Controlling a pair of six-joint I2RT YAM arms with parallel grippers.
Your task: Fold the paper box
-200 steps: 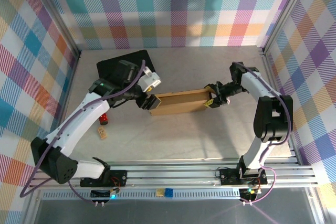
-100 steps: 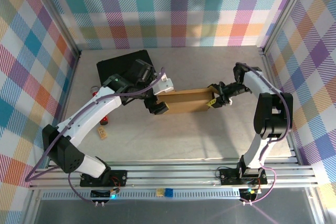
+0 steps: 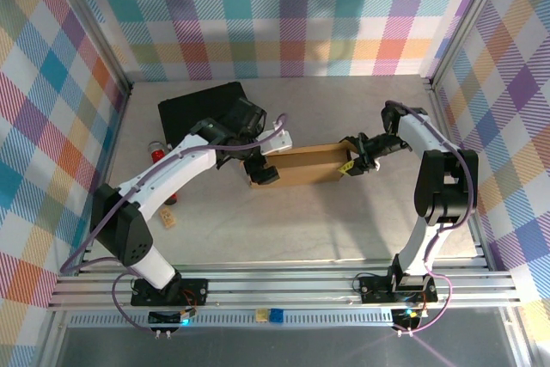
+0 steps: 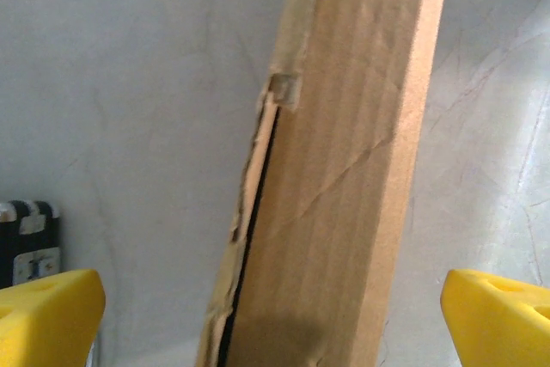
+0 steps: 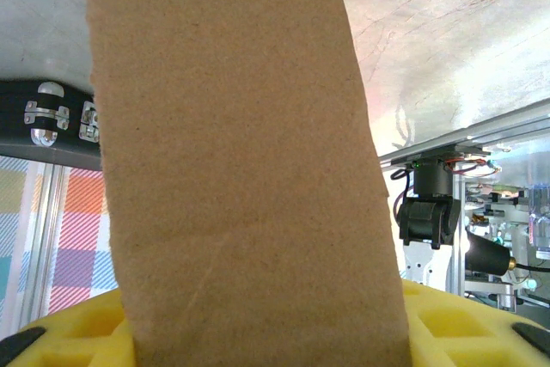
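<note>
Right fingers (image 5: 447, 320) clamp one end of the paper box (image 3: 302, 164) to brace it, left fingers (image 4: 43, 315) straddle the other end, released (likely lining up that ragged edge (image 4: 249, 204)).

Left claw (image 3: 265, 169): moved right, from off paper box's (image 3: 305, 165) left end to over its left part, near edge. Most of travel in first half-second, then small nudge toward far side. Left wrist swung right with it, now over case's right corner. Left elbow and upper link pulled right and far, arm stretched straighter.

Paper box: shifted slightly right and far on worktop. Pale strip along far edge still shows; top reads as open and hollow.

Right claw (image 3: 354, 161): edged slightly right and far with box's end.
</note>
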